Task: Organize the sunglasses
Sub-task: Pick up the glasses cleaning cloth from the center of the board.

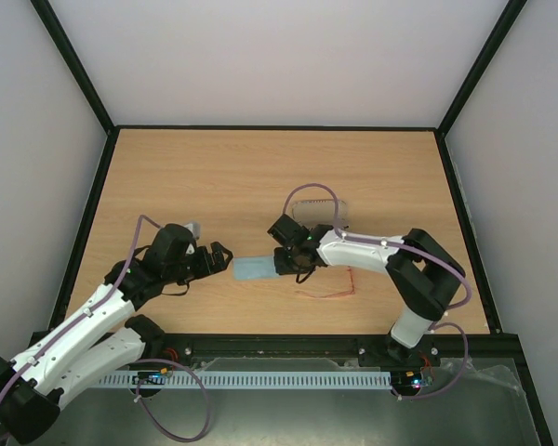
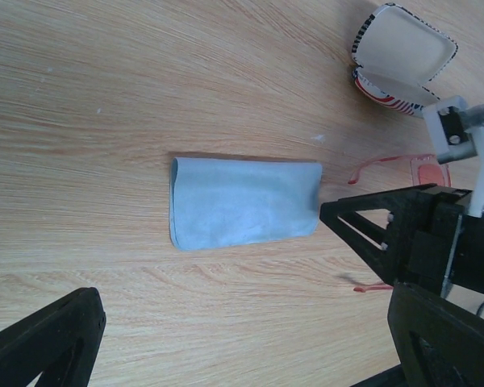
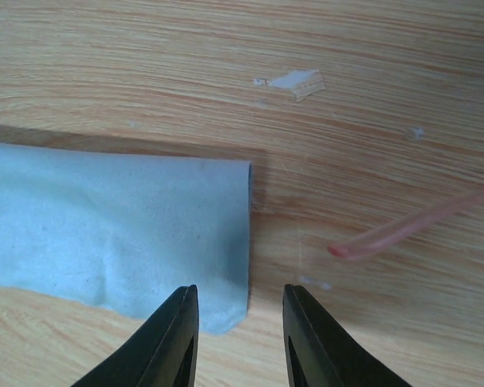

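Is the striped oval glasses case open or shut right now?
Open: the striped oval glasses case has its lid raised, showing the pale lining in the left wrist view.

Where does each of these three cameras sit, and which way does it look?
Top external: fixed above and behind the arms, looking down on the wooden table; both arms show, bases at the bottom.
Left wrist: on the left arm, looking past its wide-open left gripper at the blue cloth, right gripper and open glasses case.
Right wrist: on the right arm, low, facing the cloth's corner between its own fingers.
Shared: both wrist views show the cloth and the sunglasses.
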Robot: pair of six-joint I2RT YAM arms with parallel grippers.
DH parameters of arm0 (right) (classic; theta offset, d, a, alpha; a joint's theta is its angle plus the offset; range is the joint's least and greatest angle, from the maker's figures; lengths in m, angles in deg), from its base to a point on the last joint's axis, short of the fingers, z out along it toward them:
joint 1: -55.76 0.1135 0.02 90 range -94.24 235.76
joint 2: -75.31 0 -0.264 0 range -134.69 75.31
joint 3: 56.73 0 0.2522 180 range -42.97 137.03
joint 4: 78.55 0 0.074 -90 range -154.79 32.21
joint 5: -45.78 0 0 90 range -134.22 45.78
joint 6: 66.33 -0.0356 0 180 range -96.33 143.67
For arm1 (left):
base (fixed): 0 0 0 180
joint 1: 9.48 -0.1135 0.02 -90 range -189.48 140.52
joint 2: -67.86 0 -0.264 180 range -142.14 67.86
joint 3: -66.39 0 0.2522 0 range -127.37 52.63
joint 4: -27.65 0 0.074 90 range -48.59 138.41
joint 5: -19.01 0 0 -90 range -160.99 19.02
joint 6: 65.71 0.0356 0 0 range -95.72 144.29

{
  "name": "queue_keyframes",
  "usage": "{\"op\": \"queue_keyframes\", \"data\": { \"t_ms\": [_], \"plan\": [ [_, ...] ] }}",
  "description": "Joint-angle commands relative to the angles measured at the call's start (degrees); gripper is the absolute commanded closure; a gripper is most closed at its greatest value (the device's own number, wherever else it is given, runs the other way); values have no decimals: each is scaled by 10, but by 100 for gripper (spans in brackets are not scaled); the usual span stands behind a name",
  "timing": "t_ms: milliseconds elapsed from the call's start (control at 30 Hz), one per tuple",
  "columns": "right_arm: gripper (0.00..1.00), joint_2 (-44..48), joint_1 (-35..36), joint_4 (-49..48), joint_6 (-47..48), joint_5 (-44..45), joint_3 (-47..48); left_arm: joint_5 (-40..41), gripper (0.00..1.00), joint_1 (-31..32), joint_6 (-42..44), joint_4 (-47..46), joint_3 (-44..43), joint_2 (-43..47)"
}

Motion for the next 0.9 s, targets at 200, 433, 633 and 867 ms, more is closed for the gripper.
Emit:
{"op": "queue_keyframes", "data": {
  "t_ms": [200, 433, 633, 867],
  "plan": [
    [72, -49, 3, 9, -12, 16, 17, 2, 1, 3, -1, 21, 8, 15],
    [73, -59, 3, -1, -12, 23, 19, 1, 1, 3, 1, 18, 7, 10],
    [78, -75, 2, -3, -12, 20, 27, 1, 1, 3, 3, 14, 5, 1],
    [84, -75, 2, -15, -17, 10, 16, -1, 1, 3, 3, 9, 8, -2]
  ]
}}
